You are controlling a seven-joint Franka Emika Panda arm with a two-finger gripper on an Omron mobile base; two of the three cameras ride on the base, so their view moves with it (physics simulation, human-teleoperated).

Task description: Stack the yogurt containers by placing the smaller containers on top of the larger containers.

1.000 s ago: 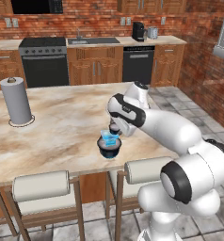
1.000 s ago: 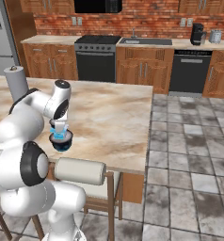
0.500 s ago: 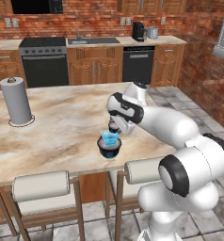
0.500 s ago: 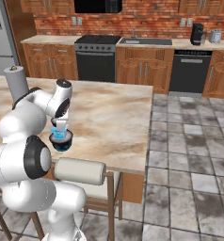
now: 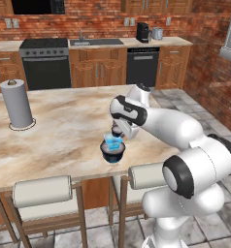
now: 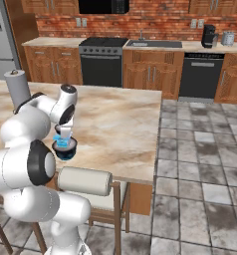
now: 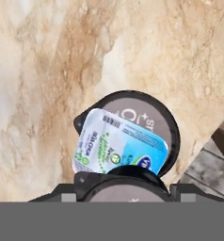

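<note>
A squat dark navy tub [image 5: 112, 155] [image 6: 65, 151] with a greyish lid [image 7: 157, 117] stands near the front edge of the marble island. A light-blue cup [image 5: 113, 142] [image 6: 64, 142] with a printed lid [image 7: 118, 143] rests on that tub, a little off-centre. My gripper [image 5: 119, 133] [image 6: 64, 131] [image 7: 126, 189] hangs just above the cup, pointing down. Its jaws are shut on a tiny dark-topped pot [image 5: 117, 130] [image 7: 128, 179], which hides part of the cup's near side in the hand view.
A tall grey paper-towel roll [image 5: 17, 103] [image 6: 17, 86] stands far left on the island [image 5: 64, 121]. Padded stools [image 5: 42, 191] [image 5: 146, 174] [image 6: 84, 180] sit under the island's front edge, close below the stack. Tiled floor lies to the right.
</note>
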